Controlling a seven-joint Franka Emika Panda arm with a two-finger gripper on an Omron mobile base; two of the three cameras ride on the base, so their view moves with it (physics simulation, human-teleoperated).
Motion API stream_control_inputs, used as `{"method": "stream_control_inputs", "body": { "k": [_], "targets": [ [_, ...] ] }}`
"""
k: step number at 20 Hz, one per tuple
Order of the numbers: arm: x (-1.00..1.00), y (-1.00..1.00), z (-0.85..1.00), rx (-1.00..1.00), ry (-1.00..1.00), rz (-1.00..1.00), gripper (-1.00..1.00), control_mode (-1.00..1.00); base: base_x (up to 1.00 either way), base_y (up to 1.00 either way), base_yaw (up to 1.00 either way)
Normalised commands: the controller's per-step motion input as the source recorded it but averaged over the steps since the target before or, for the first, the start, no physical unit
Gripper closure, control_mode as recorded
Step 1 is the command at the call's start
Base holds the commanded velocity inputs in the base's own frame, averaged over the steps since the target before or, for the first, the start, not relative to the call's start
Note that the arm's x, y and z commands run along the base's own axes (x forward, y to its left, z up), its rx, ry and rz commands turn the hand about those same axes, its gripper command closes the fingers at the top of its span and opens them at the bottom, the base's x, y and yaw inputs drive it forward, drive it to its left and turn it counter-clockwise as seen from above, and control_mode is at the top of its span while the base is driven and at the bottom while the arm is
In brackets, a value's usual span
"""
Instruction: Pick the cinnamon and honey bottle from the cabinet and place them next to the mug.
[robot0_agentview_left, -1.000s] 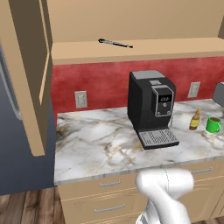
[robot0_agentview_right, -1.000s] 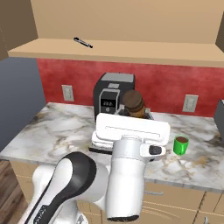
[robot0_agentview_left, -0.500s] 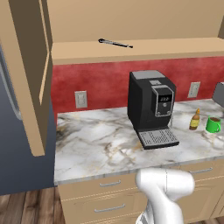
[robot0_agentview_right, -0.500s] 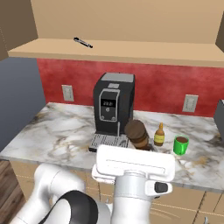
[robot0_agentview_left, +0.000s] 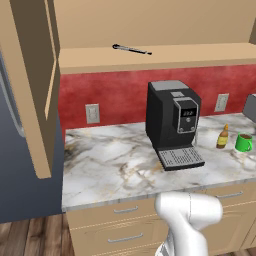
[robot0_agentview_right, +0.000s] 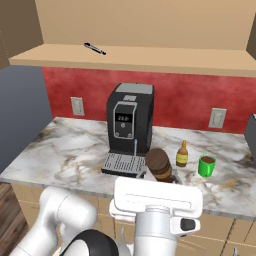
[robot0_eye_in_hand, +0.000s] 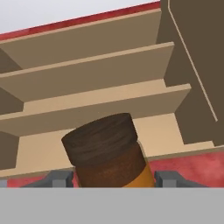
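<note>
My gripper (robot0_eye_in_hand: 112, 180) is shut on the cinnamon (robot0_eye_in_hand: 107, 151), a dark brown jar with a darker cap; the fingertips (robot0_eye_in_hand: 57, 179) flank it at the base. In the right base view the cinnamon (robot0_agentview_right: 159, 163) is held above the counter's front, just left of the honey bottle (robot0_agentview_right: 182, 154) and the green mug (robot0_agentview_right: 206, 165), which stand close together. The honey bottle (robot0_agentview_left: 222, 136) and mug (robot0_agentview_left: 244, 142) stand right of the coffee machine. The cabinet (robot0_agentview_left: 33, 85) is open, its door swung out left, its shelf (robot0_agentview_right: 150, 57) overhead. The hand view looks up at the cabinet (robot0_eye_in_hand: 100, 74).
A black coffee machine (robot0_agentview_left: 173, 123) (robot0_agentview_right: 130, 128) stands mid-counter against the red backsplash. A thin dark utensil (robot0_agentview_left: 131, 49) (robot0_agentview_right: 94, 48) lies on the cabinet shelf. A grey fridge (robot0_agentview_left: 20, 170) borders the counter's left; a grey appliance (robot0_agentview_left: 250, 108) sits at the far right.
My arm has come down with the cinnamon jar, from the height of the coffee machine's top to just above the counter's front, beside the honey bottle.
</note>
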Motion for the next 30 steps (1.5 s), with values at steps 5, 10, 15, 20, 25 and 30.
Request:
{"method": "stream_control_inputs", "body": {
  "k": [5, 10, 15, 20, 25, 30],
  "targets": [
    [0.28, 0.04, -0.15, 0.00, 0.00, 0.00, 1.00, -1.00, 0.00, 0.00, 0.00],
    [0.59, 0.22, -0.56, 0.00, 0.05, 0.00, 1.00, -1.00, 0.00, 0.00, 0.00],
    [0.52, 0.27, -0.45, 0.00, 0.03, 0.00, 1.00, -1.00, 0.00, 0.00, 0.00],
    [0.58, 0.20, -0.25, 0.00, 0.03, 0.00, 1.00, -1.00, 0.00, 0.00, 0.00],
    [0.69, 0.08, -0.26, 0.00, 0.08, 0.00, 1.00, -1.00, 0.00, 0.00, 0.00],
    [0.73, -0.01, -0.30, 0.00, 0.07, 0.00, 1.00, -1.00, 0.00, 0.00, 0.00]
  ]
}}
